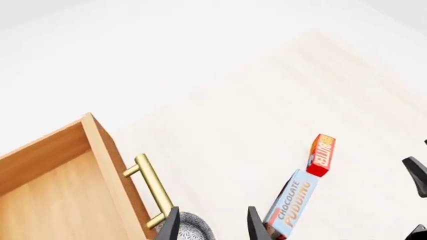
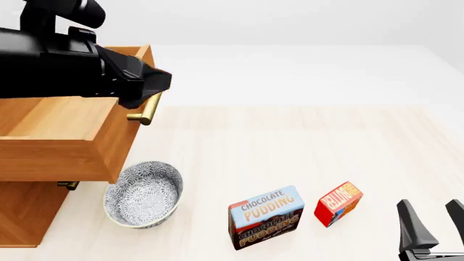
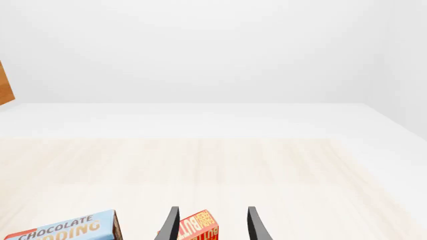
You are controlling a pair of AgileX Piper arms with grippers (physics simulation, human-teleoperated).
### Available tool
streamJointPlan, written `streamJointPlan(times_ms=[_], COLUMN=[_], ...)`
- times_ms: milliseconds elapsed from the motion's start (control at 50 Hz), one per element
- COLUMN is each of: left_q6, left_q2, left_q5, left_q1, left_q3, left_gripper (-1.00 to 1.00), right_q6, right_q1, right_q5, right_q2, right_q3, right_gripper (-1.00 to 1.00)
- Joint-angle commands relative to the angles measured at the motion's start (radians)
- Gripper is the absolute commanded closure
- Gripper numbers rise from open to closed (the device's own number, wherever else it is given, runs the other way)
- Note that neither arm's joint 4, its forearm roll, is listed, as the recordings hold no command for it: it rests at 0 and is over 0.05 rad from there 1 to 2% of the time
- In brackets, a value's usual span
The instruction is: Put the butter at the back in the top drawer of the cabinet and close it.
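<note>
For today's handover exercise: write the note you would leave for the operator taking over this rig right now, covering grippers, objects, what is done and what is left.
Left gripper: open, empty, above the top drawer's handle.
Right gripper: open, empty, near the butter.
Butter stands on the table, right of the pudding box; bowl below the drawer front.
Done: top drawer of the cabinet pulled open.
Left: grasp butter, place it in the drawer, push the drawer shut.

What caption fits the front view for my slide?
Top drawer pulled open, left gripper by its handle; butter beside pudding box awaits open right gripper.
</note>
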Motion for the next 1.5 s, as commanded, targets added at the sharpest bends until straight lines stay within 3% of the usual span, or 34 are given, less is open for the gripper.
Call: streamJointPlan(times_ms=[20, 540, 980, 1500], left_q6=[0.004, 0.002, -0.014, -0.002], left_q2=[0.066, 0.211, 0.373, 0.513], left_q5=[-0.043, -0.106, -0.074, -0.028], left_q1=[-0.056, -0.169, -0.267, -0.312], left_q3=[0.001, -0.021, -0.137, -0.288], left_gripper=[-1.0, -1.0, -1.0, -1.0], right_q6=[0.0, 0.0, 0.0, 0.0], right_q1=[0.0, 0.0, 0.0, 0.0], right_q5=[0.0, 0.0, 0.0, 0.0], right_q2=[0.0, 0.0, 0.0, 0.0], right_q3=[0.0, 0.0, 0.0, 0.0], right_gripper=[-1.0, -1.0, -1.0, -1.0])
